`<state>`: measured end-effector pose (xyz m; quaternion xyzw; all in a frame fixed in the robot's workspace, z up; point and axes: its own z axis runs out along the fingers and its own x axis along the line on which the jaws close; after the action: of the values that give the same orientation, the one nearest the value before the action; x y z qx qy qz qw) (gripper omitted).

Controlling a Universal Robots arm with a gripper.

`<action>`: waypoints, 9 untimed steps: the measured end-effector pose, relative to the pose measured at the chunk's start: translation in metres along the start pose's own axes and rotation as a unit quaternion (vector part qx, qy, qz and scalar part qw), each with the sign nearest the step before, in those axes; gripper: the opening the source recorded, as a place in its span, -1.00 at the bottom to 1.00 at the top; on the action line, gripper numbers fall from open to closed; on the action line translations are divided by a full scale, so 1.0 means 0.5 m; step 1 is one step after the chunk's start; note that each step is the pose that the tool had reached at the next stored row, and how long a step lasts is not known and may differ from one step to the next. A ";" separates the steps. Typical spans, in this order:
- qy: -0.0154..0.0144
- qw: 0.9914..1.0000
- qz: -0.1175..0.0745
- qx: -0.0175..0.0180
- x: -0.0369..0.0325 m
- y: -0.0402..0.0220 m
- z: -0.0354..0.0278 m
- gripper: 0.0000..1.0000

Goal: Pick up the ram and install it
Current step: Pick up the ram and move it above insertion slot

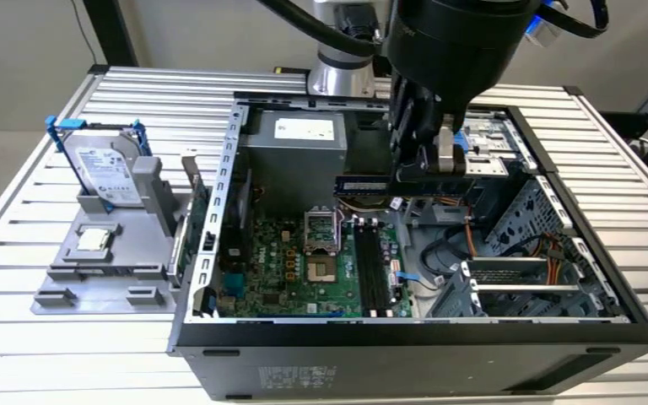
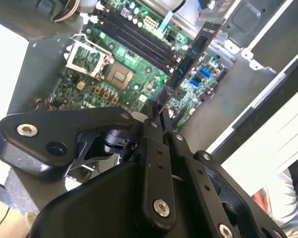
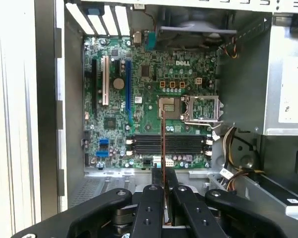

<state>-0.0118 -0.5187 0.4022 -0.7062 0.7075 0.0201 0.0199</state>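
Observation:
The ram (image 1: 360, 185) is a thin dark board stick, and my gripper (image 1: 412, 177) is shut on one end of it. It hangs in the air inside the open computer case (image 1: 414, 337), above the motherboard (image 1: 301, 278). In the first wrist view the ram (image 3: 163, 134) appears edge-on, rising from the fingers (image 3: 153, 198) across the long black memory slots (image 3: 186, 144). In the second wrist view the ram (image 2: 191, 54) slants away from the gripper (image 2: 156, 116) over the same slots (image 2: 134, 37). The slots (image 1: 371, 270) lie bare below.
A silver hard drive in a blue bracket (image 1: 108, 173) stands on a grey fixture (image 1: 105, 253) at the exterior view's left, outside the case. Inside are the power supply (image 1: 301, 139), the CPU socket (image 1: 321, 245), loose cables (image 1: 459, 249) and a drive cage (image 1: 526, 278).

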 end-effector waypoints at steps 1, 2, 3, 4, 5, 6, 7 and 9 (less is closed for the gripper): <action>0.000 1.000 0.000 0.000 0.000 -0.005 0.000 -1.00; 0.000 1.000 0.000 0.000 0.000 -0.009 0.000 -1.00; 0.000 1.000 0.000 0.000 0.000 -0.011 0.000 -1.00; 0.000 1.000 0.000 0.000 0.000 -0.011 0.000 -1.00; 0.000 1.000 0.000 0.000 0.000 -0.011 0.000 -1.00; 0.000 1.000 0.000 0.000 0.000 -0.011 0.000 -1.00; 0.000 1.000 0.000 0.000 0.000 -0.012 0.000 -1.00; 0.000 1.000 0.000 0.000 -0.001 -0.012 0.000 -1.00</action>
<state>-0.0059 -0.5182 0.4022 -0.7063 0.7074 0.0201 0.0199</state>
